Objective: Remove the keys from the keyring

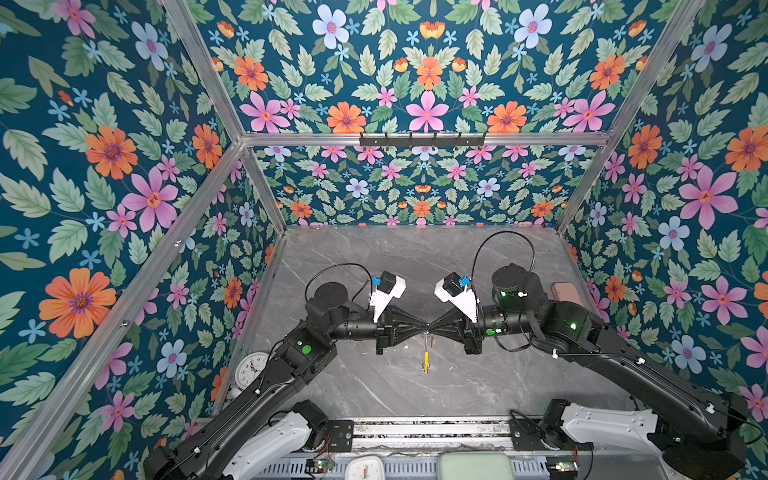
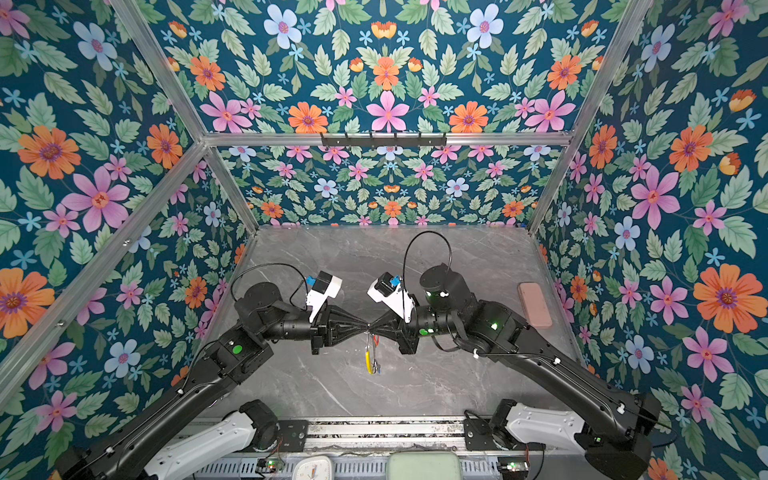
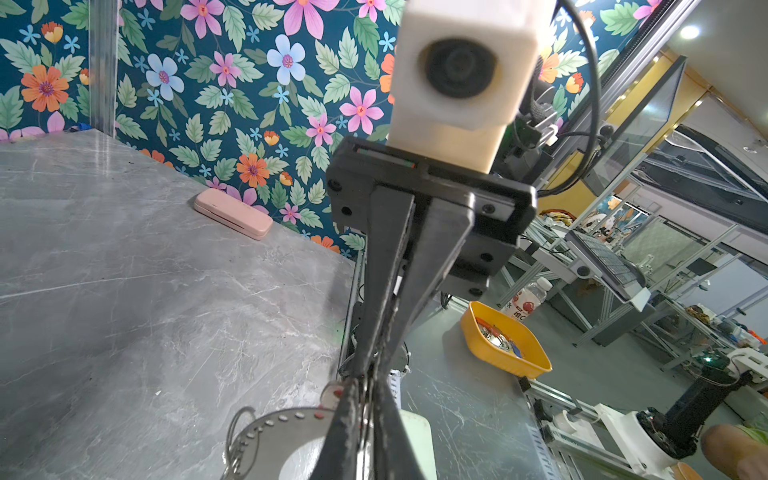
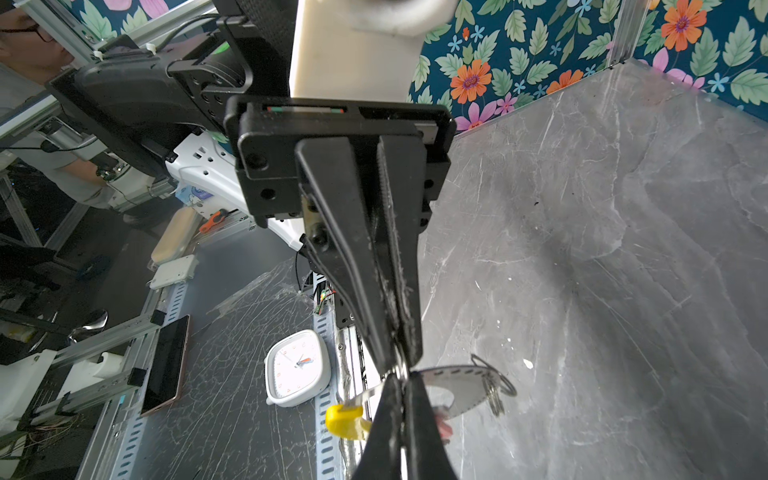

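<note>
Top view: my left gripper (image 1: 422, 326) and right gripper (image 1: 432, 326) meet tip to tip above mid-table. Both are pinched on the thin silver keyring (image 1: 426, 355), which has a yellow-capped key and hangs edge-on.
Left wrist: the red-tagged key (image 3: 332, 397) is half hidden by my fingers.
Right wrist: square white clock (image 4: 297, 368), numerals unreadable.

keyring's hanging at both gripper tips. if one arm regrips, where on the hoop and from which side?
Probably the silver rim, low on the keyring: the yellow part is a key's cap. It hangs edge-on in both top views below the shut left gripper and right gripper, so come from the near side, jaws closing across its faces.
</note>
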Tool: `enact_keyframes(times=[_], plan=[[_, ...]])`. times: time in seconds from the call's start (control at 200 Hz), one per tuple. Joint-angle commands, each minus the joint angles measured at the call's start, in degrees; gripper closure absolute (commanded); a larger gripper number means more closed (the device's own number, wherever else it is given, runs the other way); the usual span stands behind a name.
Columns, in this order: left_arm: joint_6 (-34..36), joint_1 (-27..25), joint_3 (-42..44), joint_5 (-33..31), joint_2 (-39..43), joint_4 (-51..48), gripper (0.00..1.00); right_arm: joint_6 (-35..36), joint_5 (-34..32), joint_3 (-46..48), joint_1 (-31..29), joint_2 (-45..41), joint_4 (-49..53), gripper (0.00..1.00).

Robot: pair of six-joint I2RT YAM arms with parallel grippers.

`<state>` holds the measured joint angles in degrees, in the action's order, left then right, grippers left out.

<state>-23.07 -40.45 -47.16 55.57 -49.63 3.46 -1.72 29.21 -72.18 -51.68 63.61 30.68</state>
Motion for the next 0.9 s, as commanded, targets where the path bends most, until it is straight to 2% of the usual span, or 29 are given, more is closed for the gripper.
enact_keyframes(times=[0.0,0.095,0.205,0.365,0.475,0.645,0.895], plan=[[-0.8,0.0,0.1,1.8,-0.1,4.0,0.94,0.2,-0.8,-0.1,0.1,0.2,-0.8,1.0],[-0.7,0.0,0.1,1.5,0.0,4.5,1.0,0.1,-0.9,0.0,0.0,0.3,-1.0,1.0],[0.1,0.0,0.6,0.1,0.7,5.4,1.0,-0.5,-1.1,0.3,0.0,0.1,-2.0,1.0],[0.9,0.1,1.9,-2.7,2.6,7.8,1.0,-1.1,-1.4,2.3,0.0,-2.2,-6.6,0.64],[0.7,0.0,3.0,-4.2,3.7,10.0,1.0,-1.6,-2.9,5.9,-0.1,-4.9,-12.0,0.53],[-1.4,0.1,5.5,-6.7,4.8,15.3,1.0,-3.4,-4.1,12.6,-0.4,-8.4,-21.6,0.5],[-3.4,0.1,7.6,-9.8,5.5,19.3,1.0,-4.6,-6.1,17.1,-1.3,-8.4,-27.5,0.52]])
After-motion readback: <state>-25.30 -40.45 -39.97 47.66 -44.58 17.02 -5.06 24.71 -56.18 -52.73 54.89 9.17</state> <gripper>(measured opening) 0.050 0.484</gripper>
